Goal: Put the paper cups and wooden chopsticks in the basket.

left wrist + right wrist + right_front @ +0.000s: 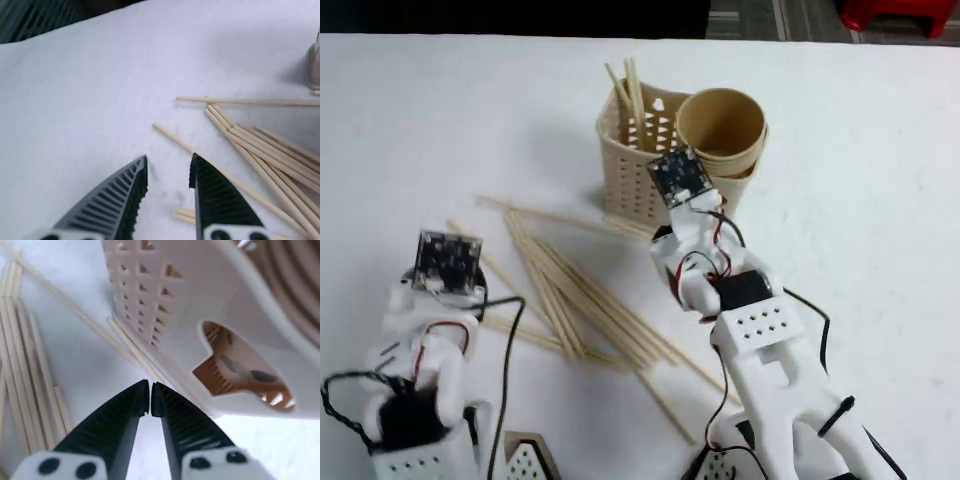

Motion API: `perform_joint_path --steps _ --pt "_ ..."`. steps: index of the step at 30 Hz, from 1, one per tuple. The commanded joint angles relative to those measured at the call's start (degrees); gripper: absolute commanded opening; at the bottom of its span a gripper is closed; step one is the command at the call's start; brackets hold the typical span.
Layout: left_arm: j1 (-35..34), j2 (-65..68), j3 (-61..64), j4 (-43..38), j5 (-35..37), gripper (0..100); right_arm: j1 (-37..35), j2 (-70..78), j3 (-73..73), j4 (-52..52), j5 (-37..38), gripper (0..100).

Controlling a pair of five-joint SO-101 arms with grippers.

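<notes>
Left hand [168, 165] gapes slightly; right hand [150, 392] is pinched closed.

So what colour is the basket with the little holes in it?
Cream, nearly beige. The basket shows best in the high view.

– Bright, even light from above; the white table [440, 130] reads pale all over.
– Shadows are soft: thin under the chopsticks [570, 290], greyer at the foot of the basket [625, 175]. Beyond the far edge, dark.
</notes>
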Motion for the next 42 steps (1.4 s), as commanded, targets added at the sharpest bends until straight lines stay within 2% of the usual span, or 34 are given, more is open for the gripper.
perform_joint_path --steps 1,3,8,19,25,30,37,42 --pt "1.4 20.6 -10.7 0.1 -0.3 16 0.3 -1.7 -0.3 -1.1 0.2 1.8" --pt "1.2 29.8 -14.9 -0.1 0.2 16 0.4 -1.7 -0.3 -1.1 0.2 1.8" --pt "1.0 50.9 -24.7 -0.4 8.4 22 0.4 -1.7 -0.3 -1.1 0.3 1.8" --pt "0.8 88.4 -44.7 0.1 22.2 23 0.3 -1.7 -0.2 -1.1 0.6 1.8" --pt "-2.7 101.7 -53.2 0.1 25.3 23 0.2 -1.8 -0.2 -1.1 0.7 1.8" --pt "-3.5 109.4 -59.3 0.4 25.2 22 0.1 -1.8 -0.2 -1.1 0.7 1.8" --pt "-3.2 119.2 -72.0 5.6 25.0 11 0.1 -1.8 -0.2 -1.1 0.7 1.8" --pt "-3.1 126.5 -83.0 11.3 25.1 7 0.1 -1.8 -0.2 -1.1 0.7 1.8"
